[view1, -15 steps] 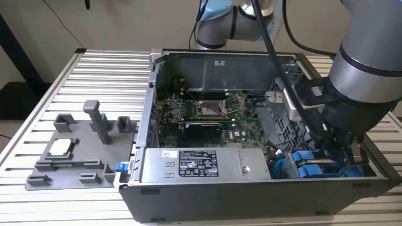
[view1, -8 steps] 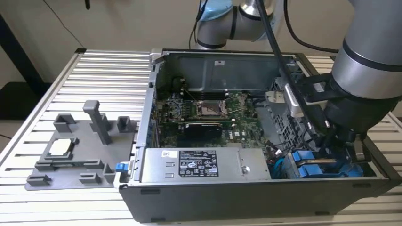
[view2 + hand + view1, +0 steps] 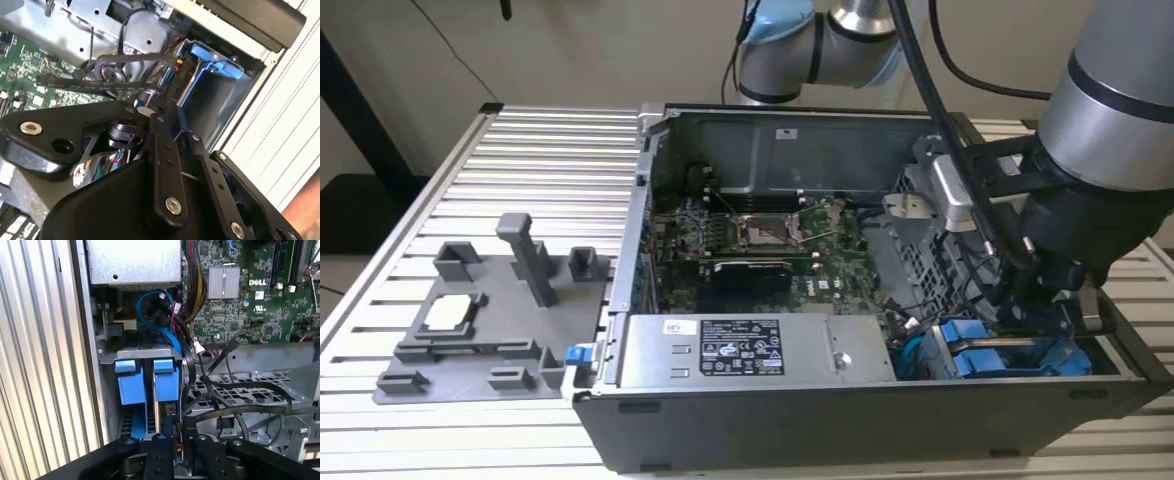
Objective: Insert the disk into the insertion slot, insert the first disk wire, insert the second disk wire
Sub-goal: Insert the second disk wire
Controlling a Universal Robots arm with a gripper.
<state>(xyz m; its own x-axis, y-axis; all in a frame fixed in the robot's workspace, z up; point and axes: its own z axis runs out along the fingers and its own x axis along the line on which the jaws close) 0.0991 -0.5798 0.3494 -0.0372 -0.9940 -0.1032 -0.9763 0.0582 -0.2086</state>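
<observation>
Item: the disk [image 3: 165, 385], a hard drive clipped in a bright blue plastic carrier frame, standing on edge in the insertion slot [image 3: 145, 356] of the grey sheet-metal drive cage, in the corner of the open computer case [image 3: 854, 410] beside the power-supply box [image 3: 747, 350]. An empty blue frame [image 3: 131, 385] sits just beside it in the neighbouring bay.

Condition: the disk appears seated, its blue tabs level with the cage lip in the first wrist view.

Handling: judged rigid and moderately heavy for its size; metal body fragile to shock, plastic frame slightly springy and smooth. Best taken by the blue frame's end tabs, never by the connector edge. The attendant wires, a blue data cable [image 3: 150, 305] and black bundled leads [image 3: 235, 405], are limp and springy, to be held at the plug, not the cord.

Tool [image 3: 175, 440]: black linkage fingers directly over the disk's exposed end, close above it, among the black leads. In the second wrist view the fingers [image 3: 162, 150] look drawn nearly together, but whether they pinch a plug cannot be told.

Setting: case rests on a slatted aluminium table [image 3: 520, 160]; grey fixture tray [image 3: 480, 330] lies well apart.
</observation>
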